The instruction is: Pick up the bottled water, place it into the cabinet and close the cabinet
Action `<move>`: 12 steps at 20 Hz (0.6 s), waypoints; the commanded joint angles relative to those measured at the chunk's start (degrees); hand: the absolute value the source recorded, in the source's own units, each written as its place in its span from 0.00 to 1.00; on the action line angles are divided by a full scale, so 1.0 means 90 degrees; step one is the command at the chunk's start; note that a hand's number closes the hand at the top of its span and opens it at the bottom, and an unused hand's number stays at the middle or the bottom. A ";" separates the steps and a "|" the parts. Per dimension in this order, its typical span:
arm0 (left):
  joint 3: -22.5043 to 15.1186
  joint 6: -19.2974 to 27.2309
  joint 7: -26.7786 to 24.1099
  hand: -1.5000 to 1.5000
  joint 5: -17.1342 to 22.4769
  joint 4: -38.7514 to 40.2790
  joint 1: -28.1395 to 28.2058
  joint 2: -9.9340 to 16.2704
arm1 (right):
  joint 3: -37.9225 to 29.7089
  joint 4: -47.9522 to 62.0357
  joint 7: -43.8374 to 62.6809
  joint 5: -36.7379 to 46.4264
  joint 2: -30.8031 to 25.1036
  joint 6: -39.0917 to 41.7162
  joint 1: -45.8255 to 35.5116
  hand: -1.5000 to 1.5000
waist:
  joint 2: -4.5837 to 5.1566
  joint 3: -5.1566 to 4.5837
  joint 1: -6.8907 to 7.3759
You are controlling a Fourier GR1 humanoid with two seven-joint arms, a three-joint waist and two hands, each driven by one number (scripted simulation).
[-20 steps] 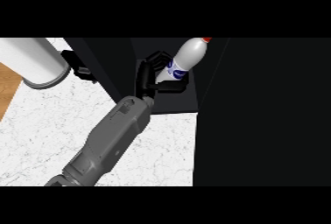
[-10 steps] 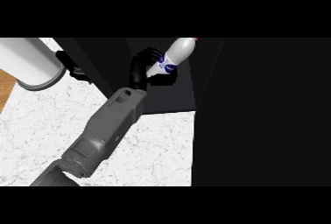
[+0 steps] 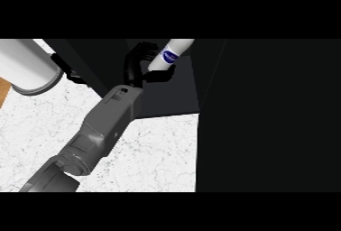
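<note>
The bottled water point(image 3: 170, 55) is white with a blue label. It leans to the right at the top of the head view, and its cap end is cut off by the view's upper edge. My right hand point(image 3: 136, 67) is shut on its lower part, with the fingers and thumb curled round it. The grey forearm runs up to it from the lower left. Hand and bottle are over the dark floor of the cabinet point(image 3: 170, 97). My left hand point(image 3: 68, 70) shows only as black fingers at the upper left, relaxed, beside the cabinet's dark side panel.
A big white cylinder point(image 3: 30, 65) stands at the upper left next to the left hand. A tall dark cabinet panel point(image 3: 266, 117) fills the right half of the view. White marble counter point(image 3: 149, 153) lies in front of the cabinet.
My right hand has carried the bottle up and farther into the cabinet. The bottle's cap has passed out of the view's top edge. The left hand stays by the white cylinder.
</note>
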 commanded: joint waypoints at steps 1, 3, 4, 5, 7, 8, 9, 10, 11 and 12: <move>-0.0048 0.0124 -0.0265 0.00 -0.0182 0.0285 -0.0220 0.0180 | -0.0010 -0.0409 0.0245 -0.0462 0.0024 -0.0010 -0.0021 0.00 | 0.0038 -0.0005 -0.0017; -0.0101 0.0294 -0.0264 0.00 -0.0272 0.0449 -0.0302 0.0129 | 0.0095 -0.0046 -0.0049 -0.0394 0.0032 0.0165 0.0079 0.00 | 0.0016 0.0002 -0.0090; -0.0100 0.0304 -0.0213 0.00 -0.0288 0.0530 -0.0363 0.0187 | 0.0104 -0.0151 -0.0020 -0.0268 0.0001 0.0168 0.0067 0.00 | 0.0031 -0.0002 -0.0108; -0.0141 0.0292 -0.0339 0.00 -0.0343 0.0560 -0.0284 0.0197 | -0.0131 -0.0118 -0.0061 -0.0463 -0.0075 0.0233 0.0086 0.00 | 0.0026 0.0002 -0.0092; -0.0042 0.0335 -0.0357 0.00 -0.0275 0.0568 -0.0403 0.0332 | -0.0212 -0.0096 0.0004 -0.0464 -0.0113 0.0256 0.0023 0.00 | 0.0075 -0.0002 -0.0102; -0.0022 0.0469 -0.0280 0.00 -0.0263 0.0578 -0.0527 0.0067 | 0.0040 -0.0062 -0.0097 -0.0394 -0.0018 0.0304 0.0057 0.00 | 0.0038 -0.0002 -0.0127; 0.0015 0.0289 -0.0258 0.00 -0.0232 0.0582 -0.0490 0.0068 | -0.0055 -0.0200 0.0024 -0.0497 -0.0042 0.0276 0.0215 0.00 | 0.0028 -0.0004 -0.0107; 0.0072 0.0002 -0.0388 0.00 -0.0182 0.0464 -0.0483 0.0164 | -0.0182 -0.0096 0.0062 -0.0568 -0.0031 0.0237 -0.0165 0.00 | 0.0073 -0.0005 -0.0015; -0.0010 -0.0244 -0.0408 0.00 -0.0266 0.0479 -0.0465 0.0132 | -0.0086 -0.0094 -0.0122 -0.0470 -0.0120 0.0442 0.0155 0.00 | 0.0017 -0.0003 -0.0108; 0.0065 -0.0445 -0.0345 0.00 -0.0196 0.0421 -0.0571 0.0177 | -0.0248 -0.0183 -0.0064 -0.0556 -0.0156 0.0422 0.0210 0.00 | 0.0024 -0.0005 -0.0118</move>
